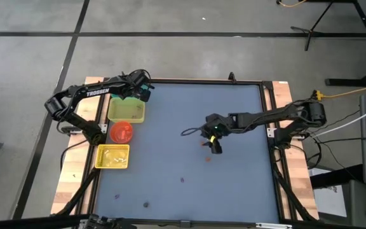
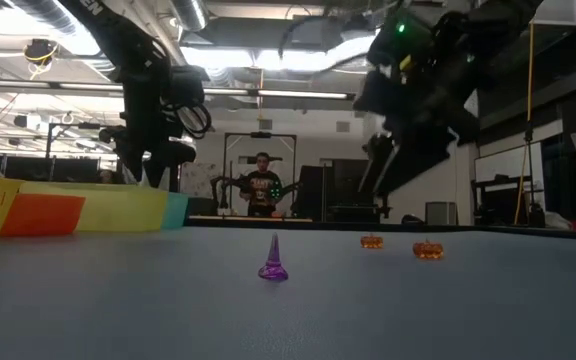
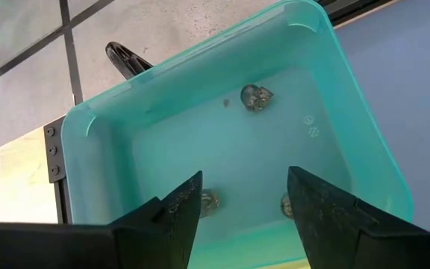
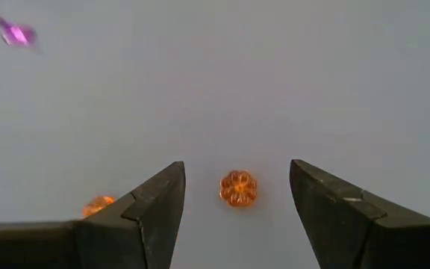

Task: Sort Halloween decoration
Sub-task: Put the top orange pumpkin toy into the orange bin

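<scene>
Right gripper [image 4: 236, 217] poised over mid-table, jaws wide and empty, with an orange pumpkin [image 4: 238, 187] lying on the mat squarely between the fingers; a second pumpkin [image 4: 97, 205] just outside one finger. Left gripper [image 3: 243, 217] parted and empty over the teal bin [image 3: 349, 112], far from both pumpkins, so right arm clearly nearer. Round bead, no long axis to match.

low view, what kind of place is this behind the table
Likely a robotics lab or workshop. Beyond the table are an exposed ceiling with strip lights, another robot rig with a person standing at it, and stands and equipment along the walls. The high view adds a bare concrete floor with cables.
</scene>
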You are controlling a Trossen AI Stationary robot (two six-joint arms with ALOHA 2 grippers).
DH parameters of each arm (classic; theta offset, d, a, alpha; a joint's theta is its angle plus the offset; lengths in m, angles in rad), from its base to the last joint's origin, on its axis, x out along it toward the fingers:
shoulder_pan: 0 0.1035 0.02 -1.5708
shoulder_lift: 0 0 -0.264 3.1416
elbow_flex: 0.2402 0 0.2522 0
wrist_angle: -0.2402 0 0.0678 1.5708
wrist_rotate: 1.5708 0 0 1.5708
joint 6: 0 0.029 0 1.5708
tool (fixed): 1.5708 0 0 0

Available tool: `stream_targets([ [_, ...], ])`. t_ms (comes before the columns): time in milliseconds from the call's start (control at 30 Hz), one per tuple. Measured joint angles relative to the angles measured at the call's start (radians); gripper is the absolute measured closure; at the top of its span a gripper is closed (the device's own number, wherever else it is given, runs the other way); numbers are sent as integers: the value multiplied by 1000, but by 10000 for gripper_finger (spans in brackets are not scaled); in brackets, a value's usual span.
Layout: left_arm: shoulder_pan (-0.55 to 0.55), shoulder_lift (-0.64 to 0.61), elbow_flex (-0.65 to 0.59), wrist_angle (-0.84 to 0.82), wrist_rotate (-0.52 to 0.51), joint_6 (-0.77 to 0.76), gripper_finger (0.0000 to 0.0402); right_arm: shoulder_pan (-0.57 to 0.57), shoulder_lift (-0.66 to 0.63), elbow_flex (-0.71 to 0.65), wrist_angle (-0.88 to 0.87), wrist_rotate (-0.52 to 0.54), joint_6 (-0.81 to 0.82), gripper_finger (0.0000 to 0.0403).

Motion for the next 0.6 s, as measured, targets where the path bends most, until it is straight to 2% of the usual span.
stream_targets([
  [267, 0, 0, 0, 0, 0, 0, 220, 0, 118, 0, 48, 0, -24, 162],
  [600, 0, 0, 0, 0, 0, -1, 220, 0, 176, 1, 55, 5, -32, 162],
])
